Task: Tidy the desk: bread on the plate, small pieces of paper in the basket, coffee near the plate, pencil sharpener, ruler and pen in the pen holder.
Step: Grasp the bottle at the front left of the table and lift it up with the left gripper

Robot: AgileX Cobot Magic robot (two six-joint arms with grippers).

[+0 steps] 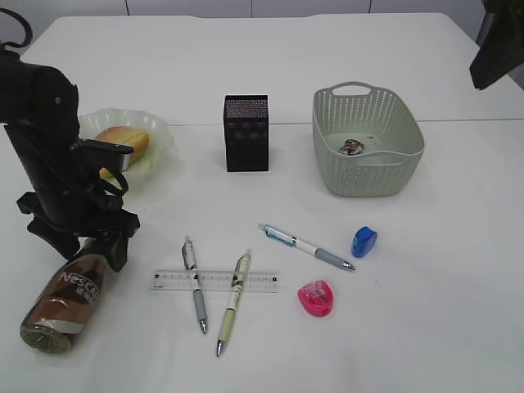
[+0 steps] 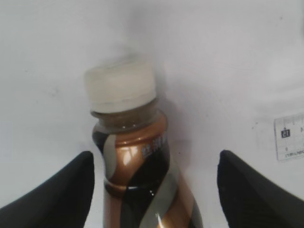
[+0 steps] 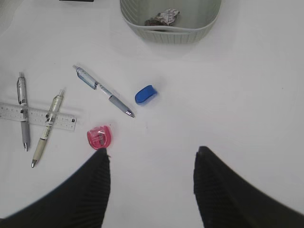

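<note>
A brown coffee bottle [image 1: 65, 303] with a white cap [image 2: 121, 88] lies on its side at the front left. My left gripper [image 2: 155, 190] is open, its jaws on either side of the bottle's neck, not closed on it. Bread [image 1: 123, 141] lies on the pale green plate [image 1: 160, 135]. The black pen holder [image 1: 246, 133] stands mid-table. The basket [image 1: 367, 176] holds crumpled paper [image 1: 354, 147]. Three pens [image 1: 195, 282] [image 1: 233, 299] [image 1: 307, 247], a ruler [image 1: 262, 282], a blue sharpener [image 1: 364, 241] and a pink sharpener [image 1: 317, 297] lie in front. My right gripper [image 3: 151, 156] is open and empty, high above the table.
The right arm [image 1: 498, 45] hangs at the top right corner of the exterior view. Two pens lie across the ruler. In the right wrist view the pink sharpener [image 3: 99, 137] sits just off the left fingertip, with the blue sharpener [image 3: 146, 94] beyond.
</note>
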